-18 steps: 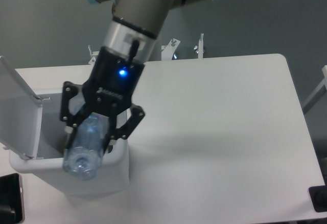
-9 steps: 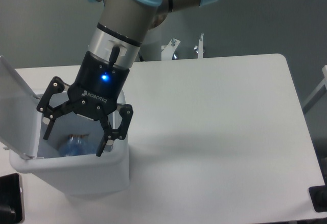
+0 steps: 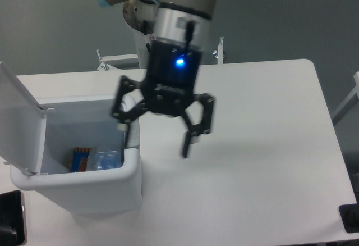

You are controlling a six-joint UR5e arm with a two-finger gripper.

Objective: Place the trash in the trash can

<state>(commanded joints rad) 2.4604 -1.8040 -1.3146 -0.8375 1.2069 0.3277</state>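
The trash, a crushed clear bluish bottle (image 3: 105, 159), lies at the bottom of the white trash can (image 3: 78, 188) at the table's left, next to a small orange and blue item (image 3: 80, 157). The can's lid (image 3: 20, 126) stands open at its left side. My gripper (image 3: 158, 140) hangs open and empty over the can's right rim and the table beside it, with one finger (image 3: 125, 123) above the can and the other (image 3: 189, 139) above the tabletop.
The white table (image 3: 252, 145) stretches to the right of the can. A dark object (image 3: 11, 221) sits at the lower left corner and another (image 3: 350, 217) at the lower right edge. Metal fixtures (image 3: 220, 49) stand behind the table.
The bottle left my fingers and dropped into the can. My gripper then swung right, from over the can's opening to its right rim, staying open.
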